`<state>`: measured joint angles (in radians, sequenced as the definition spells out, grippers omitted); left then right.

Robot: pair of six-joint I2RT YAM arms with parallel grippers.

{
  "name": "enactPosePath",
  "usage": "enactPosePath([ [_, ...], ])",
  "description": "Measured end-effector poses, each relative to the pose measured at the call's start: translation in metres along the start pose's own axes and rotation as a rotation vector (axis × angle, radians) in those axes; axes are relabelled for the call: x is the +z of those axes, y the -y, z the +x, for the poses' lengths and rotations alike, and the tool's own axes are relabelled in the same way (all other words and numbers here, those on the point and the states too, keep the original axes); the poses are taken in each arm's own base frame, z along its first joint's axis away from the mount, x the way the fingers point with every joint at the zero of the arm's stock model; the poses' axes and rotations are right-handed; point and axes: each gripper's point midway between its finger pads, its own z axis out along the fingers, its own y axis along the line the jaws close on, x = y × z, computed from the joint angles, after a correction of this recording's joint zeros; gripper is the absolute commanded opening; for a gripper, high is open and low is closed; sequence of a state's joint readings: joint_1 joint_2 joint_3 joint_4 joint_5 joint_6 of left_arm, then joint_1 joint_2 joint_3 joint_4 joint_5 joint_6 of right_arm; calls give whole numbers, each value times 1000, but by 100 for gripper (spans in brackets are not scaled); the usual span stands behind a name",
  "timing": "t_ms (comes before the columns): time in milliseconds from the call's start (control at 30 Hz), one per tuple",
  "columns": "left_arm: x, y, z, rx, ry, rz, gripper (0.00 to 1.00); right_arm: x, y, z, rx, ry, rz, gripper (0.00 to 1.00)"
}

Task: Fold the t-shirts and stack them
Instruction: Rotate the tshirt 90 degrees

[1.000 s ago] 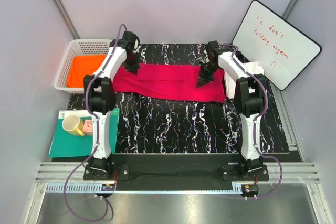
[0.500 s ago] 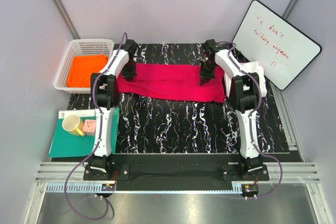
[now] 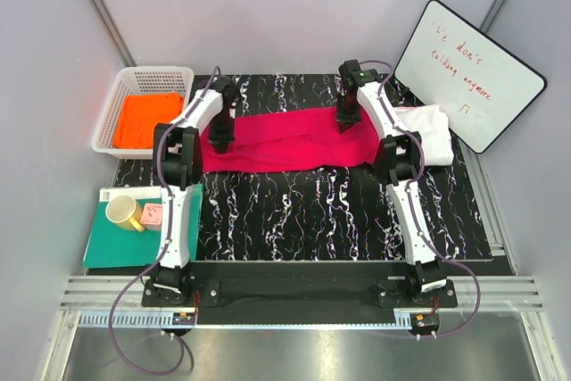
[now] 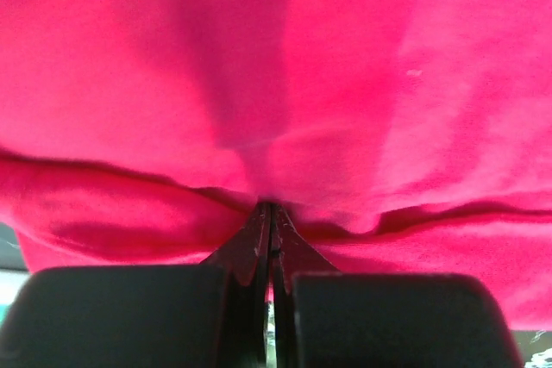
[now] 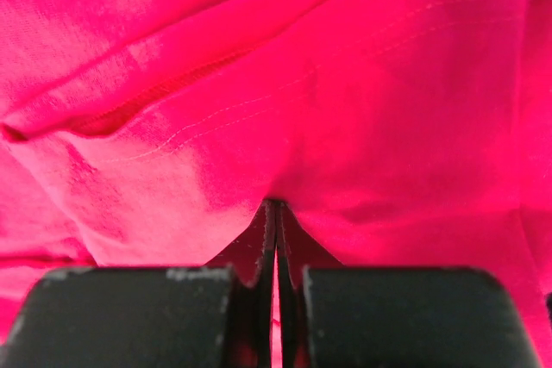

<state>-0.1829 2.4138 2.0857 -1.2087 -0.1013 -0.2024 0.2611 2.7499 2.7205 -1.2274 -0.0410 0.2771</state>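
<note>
Crimson t-shirt (image 3: 294, 140) lies spread lengthwise across the far half of the worktop (image 3: 303, 211). Left pincer (image 3: 220, 140) is pinched on cloth near its left end. The right pincer (image 3: 345, 120) is pinched on cloth toward its right end.

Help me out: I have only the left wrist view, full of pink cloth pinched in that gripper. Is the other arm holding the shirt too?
Observer: Yes. The right gripper is shut on the same crimson-pink t-shirt, toward its right end.
Operator: Where are the other shirts?
Observer: The orange t-shirt lies in the white basket at far left.
Operator: And the white one?
Observer: The white t-shirt lies on the table just past the pink shirt's right end, by the whiteboard.
</note>
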Motion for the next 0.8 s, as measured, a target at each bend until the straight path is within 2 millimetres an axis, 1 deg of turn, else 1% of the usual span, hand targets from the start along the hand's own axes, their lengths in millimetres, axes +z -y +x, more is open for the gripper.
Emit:
enactPosePath([
  [67, -1, 9, 14, 28, -30, 4, 0, 3, -2, -5, 3, 19, -10, 0],
  [200, -5, 38, 47, 101, -104, 35, 0, 7, -9, -23, 4, 91, -40, 0],
  [333, -10, 70, 85, 185, -190, 71, 0, 16, -24, -52, 9, 197, -107, 0],
  [400, -13, 83, 102, 222, -225, 83, 0, 19, -34, -65, 15, 249, -153, 0],
  [533, -16, 94, 131, 256, -272, 95, 0, 22, -46, -84, 11, 322, -211, 0],
  [600, -18, 94, 137, 258, -281, 95, 0, 21, -49, -89, 6, 342, -225, 0],
  [667, -20, 92, 134, 254, -265, 93, 0, 17, -51, -93, 3, 361, -239, 0],
  [767, -31, 91, 118, 249, -197, 89, 0, 10, -48, -87, 7, 340, -240, 0],
  [800, -38, 91, 108, 249, -153, 85, 0, 5, -47, -82, 10, 327, -236, 0],
])
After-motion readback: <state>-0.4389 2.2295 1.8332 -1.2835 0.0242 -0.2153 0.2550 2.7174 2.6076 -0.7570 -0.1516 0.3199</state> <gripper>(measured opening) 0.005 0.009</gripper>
